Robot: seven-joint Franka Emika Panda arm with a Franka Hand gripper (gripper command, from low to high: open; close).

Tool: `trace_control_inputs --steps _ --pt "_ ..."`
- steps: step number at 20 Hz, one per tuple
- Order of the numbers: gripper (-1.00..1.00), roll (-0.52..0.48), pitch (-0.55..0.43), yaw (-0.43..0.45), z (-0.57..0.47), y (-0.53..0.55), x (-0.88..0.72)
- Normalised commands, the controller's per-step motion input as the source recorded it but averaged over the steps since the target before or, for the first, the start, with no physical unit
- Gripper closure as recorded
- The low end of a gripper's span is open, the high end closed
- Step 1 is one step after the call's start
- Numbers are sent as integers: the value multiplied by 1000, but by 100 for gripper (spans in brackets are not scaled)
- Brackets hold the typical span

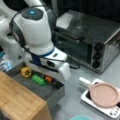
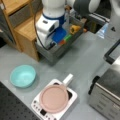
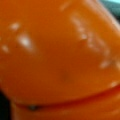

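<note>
The wrist view is being filled edge to edge by a glossy orange thing (image 3: 60, 57), so it's sitting right up against the cam. The gripper (image 1: 53, 75) is being lowered into a grey bin (image 1: 53, 93), and its tips are being hidden by the arm's white body in both front views. Whether the jaws are wide, narrow or holding anything can't be told.

Inside the bin, a small orange item (image 1: 49, 79) is being seen just beside the gripper, w/ a green piece (image 1: 39, 80) next to it and a yellow pepper-like thing (image 1: 26, 72) further toward a front view's left. The same trio is being shown from the opposite side: orange (image 2: 62, 42), green (image 2: 67, 37), yellow (image 2: 74, 29).

A wooden shelf unit (image 1: 20, 102) is being pressed right up along the bin, at a front view's bottom left.

Well apart from the bin, on the grey counter (image 2: 82, 57), a white stove-type base (image 2: 71, 101) is being topped by a pink pan (image 2: 53, 98) w/ a white handle (image 2: 67, 79). A teal bowl (image 2: 23, 75) is sitting near that base, toward a front view's left.

Furthest back, a silver toaster oven (image 1: 87, 37) w/ three dark knobs (image 1: 97, 56) is being parked on the counter at a front view's top right.
</note>
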Motion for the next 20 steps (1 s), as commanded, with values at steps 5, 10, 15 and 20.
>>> trace_control_inputs --steps 5,10,15,20 --pt "100 -15 -261 104 -183 -181 -475" --pt "100 -35 -254 97 -229 -62 -342" --pt "100 -53 -201 79 -134 37 -203" --pt "100 -49 -132 46 -86 74 -123"
